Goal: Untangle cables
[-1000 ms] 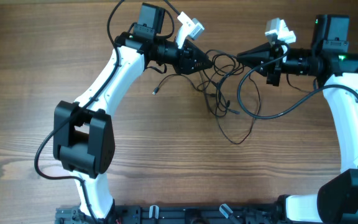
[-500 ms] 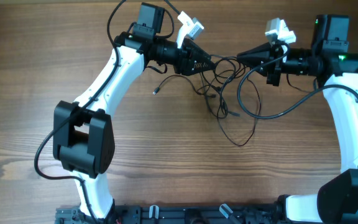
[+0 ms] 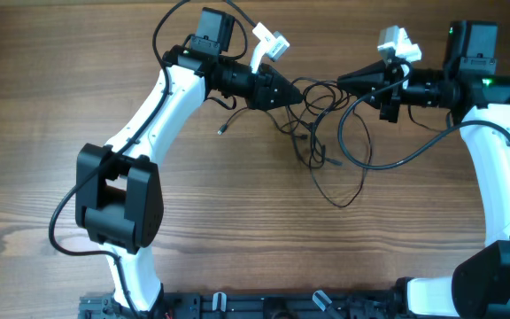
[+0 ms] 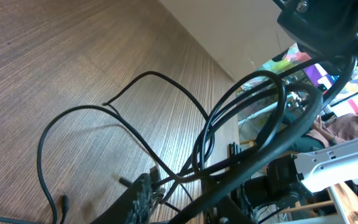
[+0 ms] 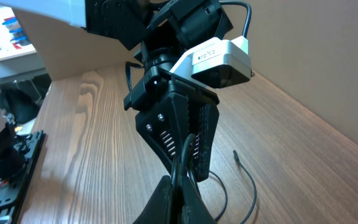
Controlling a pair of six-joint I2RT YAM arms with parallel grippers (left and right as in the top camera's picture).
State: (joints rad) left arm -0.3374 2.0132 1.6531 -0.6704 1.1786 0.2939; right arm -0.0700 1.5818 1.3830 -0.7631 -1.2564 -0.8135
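The cables (image 3: 312,133) are thin black cords tangled in a loose knot held up above the wooden table between my two grippers. One thicker black cord (image 3: 351,146) loops out to the right. A loose plug end (image 3: 221,130) lies to the left. My left gripper (image 3: 289,93) is at the knot's upper left, its jaws part open by the strands; the left wrist view shows cords (image 4: 135,134) running into its fingers (image 4: 179,186). My right gripper (image 3: 345,81) is shut on a cord at the knot's upper right; the right wrist view shows its fingers (image 5: 180,186) pinching it just in front of the left gripper (image 5: 188,134).
The table (image 3: 60,106) is brown wood. A dark rail (image 3: 282,306) runs along the front edge between the arm bases. Each arm's own thick wire arcs beside it. The cords trail down to about the table's middle (image 3: 339,202).
The left gripper's jaws have narrowed near the strands and moved slightly back toward the arm bases. The right arm and the rest of the tangle have barely moved.
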